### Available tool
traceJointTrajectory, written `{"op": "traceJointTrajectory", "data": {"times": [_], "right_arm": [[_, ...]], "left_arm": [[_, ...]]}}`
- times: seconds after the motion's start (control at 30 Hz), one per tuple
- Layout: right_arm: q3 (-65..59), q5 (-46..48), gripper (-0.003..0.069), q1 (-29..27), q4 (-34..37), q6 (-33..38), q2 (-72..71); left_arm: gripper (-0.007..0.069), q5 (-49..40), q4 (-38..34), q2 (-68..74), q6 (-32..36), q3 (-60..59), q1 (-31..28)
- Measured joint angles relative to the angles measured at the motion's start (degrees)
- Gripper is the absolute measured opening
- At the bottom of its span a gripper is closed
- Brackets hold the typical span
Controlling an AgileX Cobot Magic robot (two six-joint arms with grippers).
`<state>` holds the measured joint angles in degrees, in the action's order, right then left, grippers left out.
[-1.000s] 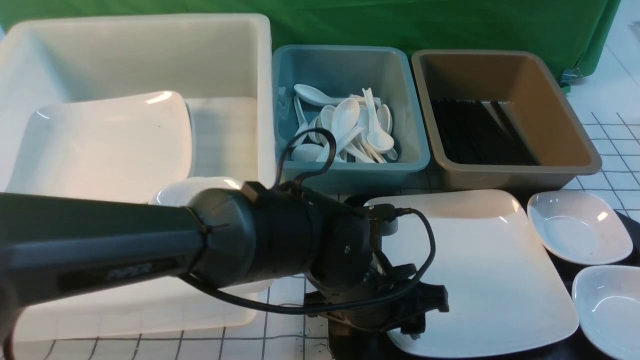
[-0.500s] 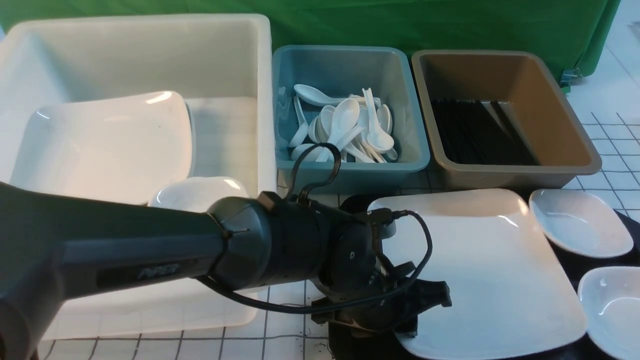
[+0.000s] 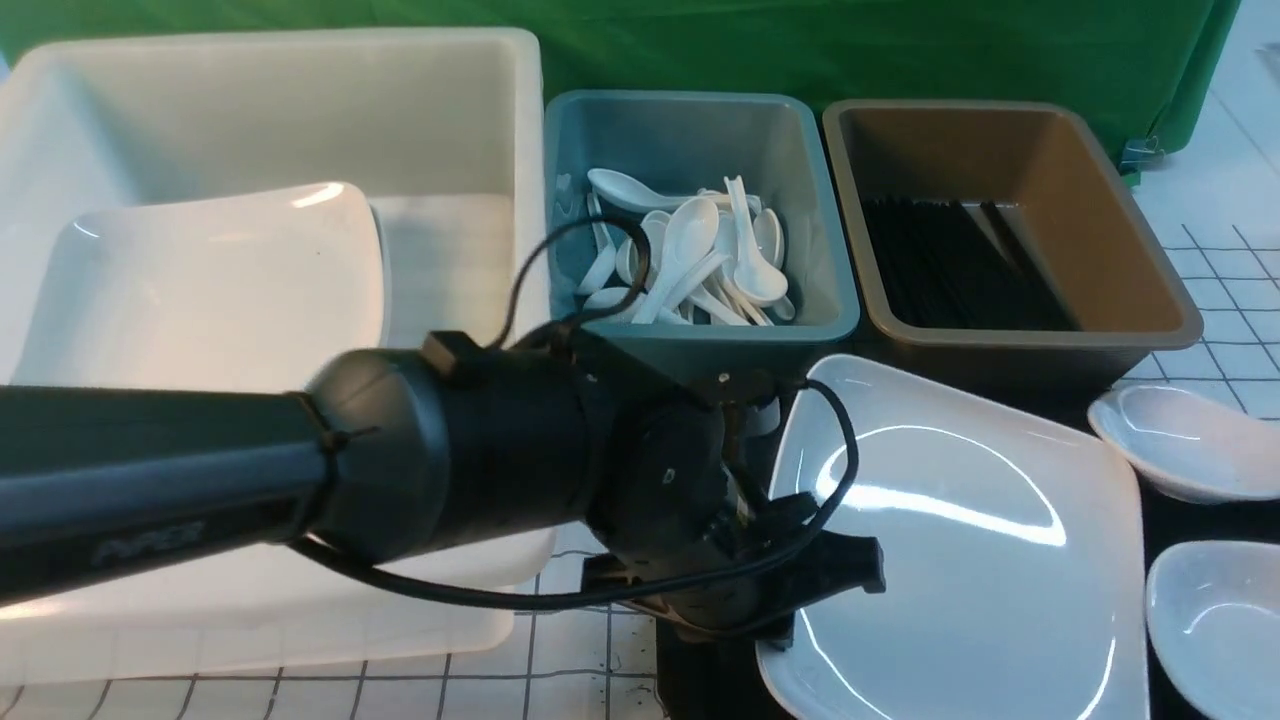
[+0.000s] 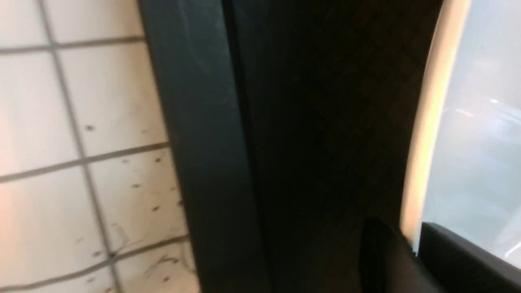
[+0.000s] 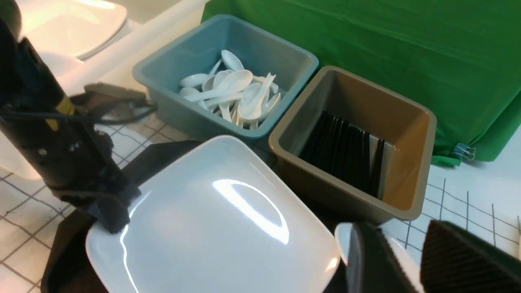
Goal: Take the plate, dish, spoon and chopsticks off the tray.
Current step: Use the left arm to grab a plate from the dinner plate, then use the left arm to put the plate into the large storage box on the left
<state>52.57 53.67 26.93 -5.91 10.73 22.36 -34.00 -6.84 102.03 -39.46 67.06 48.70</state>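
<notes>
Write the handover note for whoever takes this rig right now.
Left gripper: shut on the rim of the plate, which is tilted and partly lifted over the tray.
Right gripper: open, empty.
Done: no spoon or chopsticks seen on the tray.
Left: probably move the plate to the white tub, then clear the far dish and near dish.

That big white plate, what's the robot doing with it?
The left arm's fingers are pinching the square white plate by its edge and holding it tipped up over the black tray. A small dish sits beside it. Behind are a white tub, a blue bin of spoons and a brown bin of chopsticks.
</notes>
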Motion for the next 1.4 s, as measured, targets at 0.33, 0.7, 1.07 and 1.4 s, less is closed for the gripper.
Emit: {"op": "traceJointTrajectory", "data": {"times": [0.33, 0.7, 1.07, 1.4], "right_arm": [[0.0, 0.1, 0.0219, 0.0, 0.1, -0.1, 0.0], [0.0, 0.1, 0.0229, 0.0, 0.1, -0.1, 0.0], [0.0, 0.1, 0.0233, 0.0, 0.1, -0.1, 0.0], [0.0, 0.1, 0.0237, 0.0, 0.1, -0.1, 0.0]], "left_arm": [[0.0017, -1.8, 2.9, -7.8, 0.0, -0.1, 0.0], [0.0018, -3.2, 4.2, -15.5, 0.3, -0.1, 0.0], [0.002, -1.2, 5.7, -19.9, 1.2, -0.6, 0.1], [0.0021, 0.3, 6.8, -21.7, 1.8, -0.6, 0.0]]}}
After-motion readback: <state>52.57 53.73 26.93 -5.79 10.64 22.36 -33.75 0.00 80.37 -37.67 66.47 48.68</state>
